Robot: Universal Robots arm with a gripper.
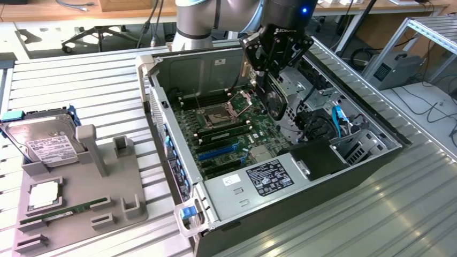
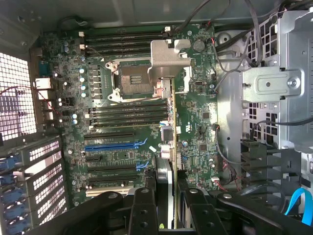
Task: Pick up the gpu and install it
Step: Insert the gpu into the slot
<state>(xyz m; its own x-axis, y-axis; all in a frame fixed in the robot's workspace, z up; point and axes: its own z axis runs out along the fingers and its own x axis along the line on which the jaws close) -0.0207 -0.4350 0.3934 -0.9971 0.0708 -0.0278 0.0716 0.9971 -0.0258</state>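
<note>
**Card held over the open case, and alignment is the weak point**

The pincer (image 1: 270, 80) is closed partway on the graphics card (image 1: 279, 104). It clamps the card's two flat faces, so the card hangs on edge inside the open computer case (image 1: 371, 134), above the main board (image 1: 236, 131) and apart from it.

Seen from the wrist, the card's long edge runs crosswise to the blue slot (image 2: 115, 145) and its neighbours deeper in the case. My reading is that the card is not yet lined up with any slot. Pushed down at this angle, its contact edge would land on bare board or straddle a slot wall, and could scrape parts or crack the connector.

The pale bracket (image 2: 165, 58) hangs just over the processor socket (image 2: 134, 78), which looks empty. A drop or a low swing here could bend the socket's contacts.

Room inside the case is tight. Loose cables (image 2: 230, 58) and the drive cage (image 2: 274, 88) lie just beside the card — a turn could snag a cable or knock the cage.

The grip covers only a short stretch of the card, so an off-centre push may tilt it between the fingers.

Outside the case, the hard drive (image 1: 43, 139) and tray (image 1: 78, 182) sit on the bench (image 1: 85, 85), well apart from all of this.
</note>
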